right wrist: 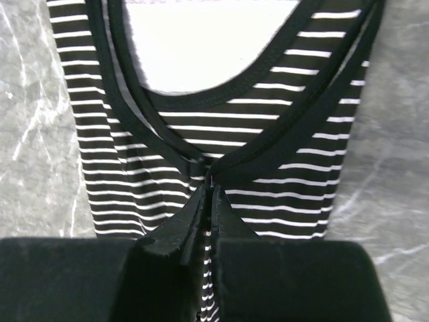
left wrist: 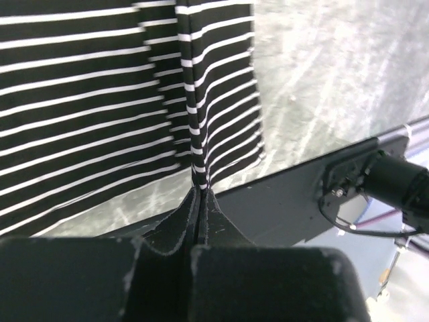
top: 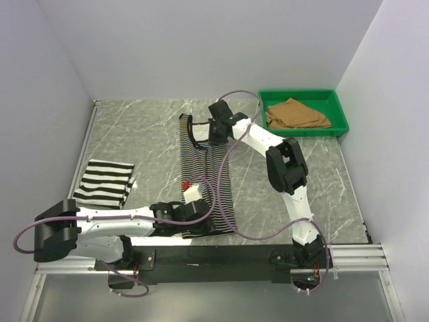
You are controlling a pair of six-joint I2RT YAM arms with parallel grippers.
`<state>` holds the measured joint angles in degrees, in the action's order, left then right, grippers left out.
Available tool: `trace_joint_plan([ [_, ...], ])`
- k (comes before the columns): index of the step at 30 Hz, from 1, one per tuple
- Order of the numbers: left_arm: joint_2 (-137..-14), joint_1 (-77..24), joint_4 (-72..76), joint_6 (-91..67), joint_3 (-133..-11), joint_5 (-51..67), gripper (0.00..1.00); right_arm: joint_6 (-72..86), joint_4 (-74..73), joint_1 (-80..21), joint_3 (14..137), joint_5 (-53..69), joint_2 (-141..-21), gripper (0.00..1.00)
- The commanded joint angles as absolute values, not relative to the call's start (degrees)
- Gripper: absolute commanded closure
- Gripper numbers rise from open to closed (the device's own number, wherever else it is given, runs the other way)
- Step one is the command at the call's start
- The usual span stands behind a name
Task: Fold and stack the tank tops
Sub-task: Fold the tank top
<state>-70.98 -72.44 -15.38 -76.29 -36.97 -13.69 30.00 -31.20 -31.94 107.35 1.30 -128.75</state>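
Observation:
The thin-striped tank top (top: 204, 176) lies lengthwise in the middle of the table, folded narrow. My left gripper (top: 203, 219) is shut on its near hem, the fold of cloth (left wrist: 194, 134) pinched at the fingertips (left wrist: 200, 192). At the far end my right gripper (top: 215, 139) is shut on the top (right wrist: 281, 147) just below the neckline, where the black trim bands meet (right wrist: 213, 182). A wide-striped tank top (top: 105, 181) lies folded at the left. The tan-brown tank top (top: 295, 114) sits crumpled in the green tray (top: 305, 94).
The green tray stands at the back right corner by the wall. White walls close in the left, back and right sides. A black mounting rail (top: 221, 255) runs along the near edge, seen as a dark plate (left wrist: 301, 201) beside the hem. A small red part (top: 186, 184) shows on my left wrist.

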Motion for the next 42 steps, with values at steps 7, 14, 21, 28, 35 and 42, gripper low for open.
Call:
trace_joint_plan([
  [7, -69.52, -72.60, -20.57, -81.12, -34.89, -14.59, 0.99, 31.46, -30.59, -33.05, 113.11, -1.50, -131.39, 1.00],
  [14, -70.48, -72.60, -20.48, -80.86, -34.54, -13.98, 0.99, 31.38, -30.59, -34.10, 114.96, -1.41, -133.42, 1.00],
  [21, -72.33, -72.60, -20.57, -79.46, -35.59, -13.18, 0.99, 30.50, -31.38, -35.24, 115.66, -2.99, -134.65, 1.00],
  [28, -71.81, -72.60, -20.48, -77.87, -36.56, -13.01, 0.92, 28.92, -29.97, -35.33, 113.99, -2.99, -133.42, 0.71],
  [35, -70.84, -72.60, -21.97, -77.43, -37.97, -14.06, 0.71, 26.46, -29.35, -35.33, 116.10, -0.44, -132.71, 0.57],
  [42, -66.10, -70.06, -27.42, -74.80, -41.92, -17.49, 0.47, 25.49, -28.65, -35.33, 114.35, -1.05, -126.57, 0.44],
])
